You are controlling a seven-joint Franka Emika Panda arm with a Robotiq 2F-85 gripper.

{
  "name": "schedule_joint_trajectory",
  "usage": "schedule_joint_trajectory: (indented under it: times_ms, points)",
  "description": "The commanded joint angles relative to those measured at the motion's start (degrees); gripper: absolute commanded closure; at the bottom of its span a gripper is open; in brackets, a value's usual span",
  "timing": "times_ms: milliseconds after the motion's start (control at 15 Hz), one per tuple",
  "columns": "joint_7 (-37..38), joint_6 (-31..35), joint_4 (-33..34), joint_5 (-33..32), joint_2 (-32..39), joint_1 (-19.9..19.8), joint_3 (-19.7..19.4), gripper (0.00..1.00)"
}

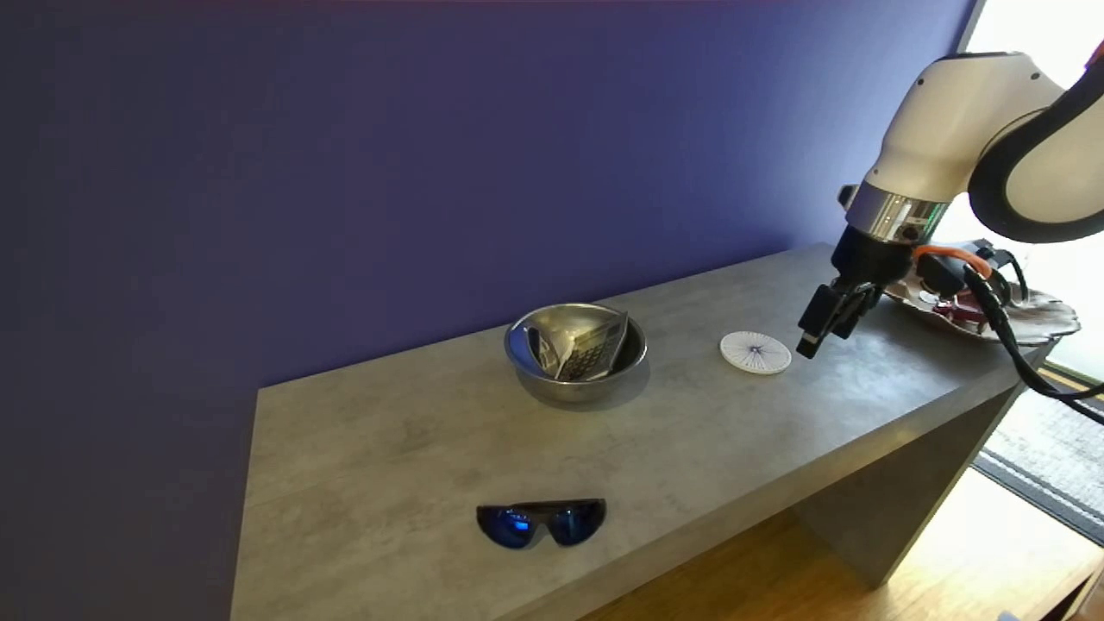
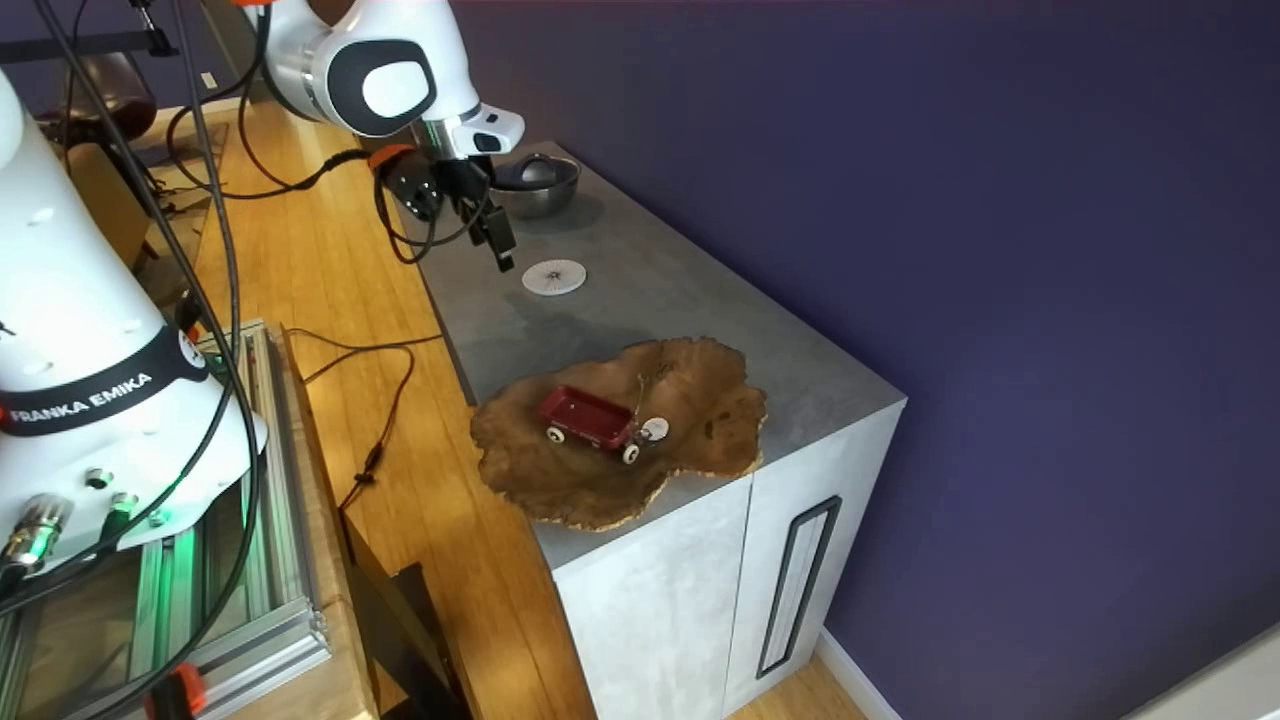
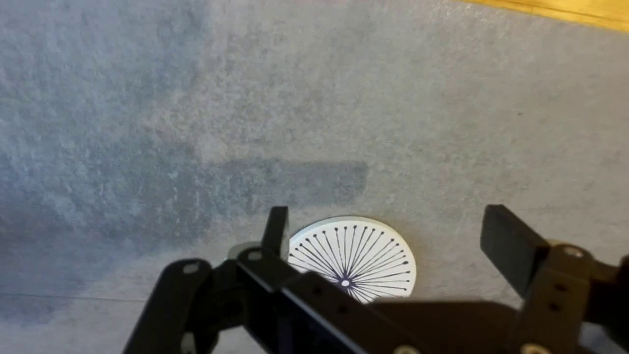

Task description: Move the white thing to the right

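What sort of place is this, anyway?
Perhaps a home or office used for robot trials: a robot arm over a counter that holds sunglasses and a toy wagon in a dish.

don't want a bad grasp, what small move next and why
Perhaps centre the open gripper over the white disc before lowering: in the wrist view, one finger hides part of the disc's edge, while bare countertop shows between it and the other finger.

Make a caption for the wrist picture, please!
A starburst-patterned white disc lies on grey tabletop near the open tool.
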Motion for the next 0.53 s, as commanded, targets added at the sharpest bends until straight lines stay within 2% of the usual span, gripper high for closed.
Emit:
schedule_joint_trajectory:
  times_ms: [0, 67, 267, 333, 467]
  points:
    - [1.62, -0.01, -0.01, -1.51, 0.05, -1.41, 1.09, 0.00]
    - [9.45, -0.39, 1.11, -1.52, 0.97, 2.33, -3.53, 0.00]
    - [19.49, -3.85, 4.63, -2.78, 3.50, 7.43, -8.78, 0.00]
    - [21.61, -6.56, 5.95, -1.95, 4.16, 7.45, -8.56, 0.00]
    - [21.77, -13.67, 9.73, 0.04, 5.31, 3.84, -3.90, 0.00]
